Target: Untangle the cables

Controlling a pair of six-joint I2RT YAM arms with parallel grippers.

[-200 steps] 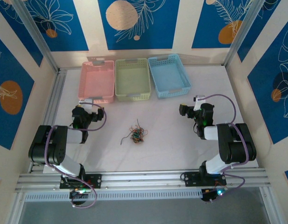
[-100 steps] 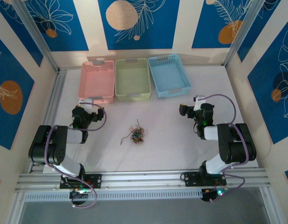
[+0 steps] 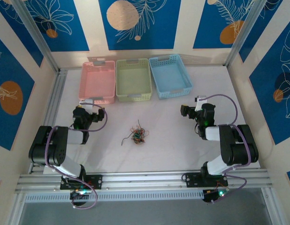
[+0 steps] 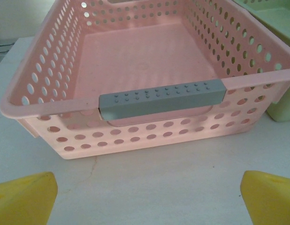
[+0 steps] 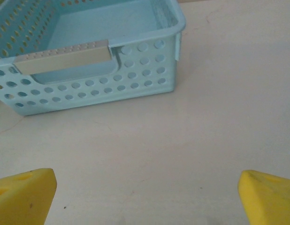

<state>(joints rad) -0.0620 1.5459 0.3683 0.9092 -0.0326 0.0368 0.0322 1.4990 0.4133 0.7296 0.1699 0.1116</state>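
The cables [image 3: 137, 135] lie as 1 small clump on the white table [image 3: 182, 150], between the 2 arms and well apart from both. Single strands are too small to separate, though 1 dark end trails left. The left gripper [image 4: 147, 197] faces the pink basket [image 4: 135, 136], and the right gripper [image 5: 146, 192] faces the blue basket [image 5: 98, 89]. Both are spread wide and empty, with their yellow fingertips [image 4: 25, 197] cut off at the frame corners.

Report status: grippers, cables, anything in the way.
Left gripper open, empty, facing pink basket. Right gripper open, empty, facing blue basket. Cables one tangled clump on table, apart from both grippers. Nothing lying against the clump.
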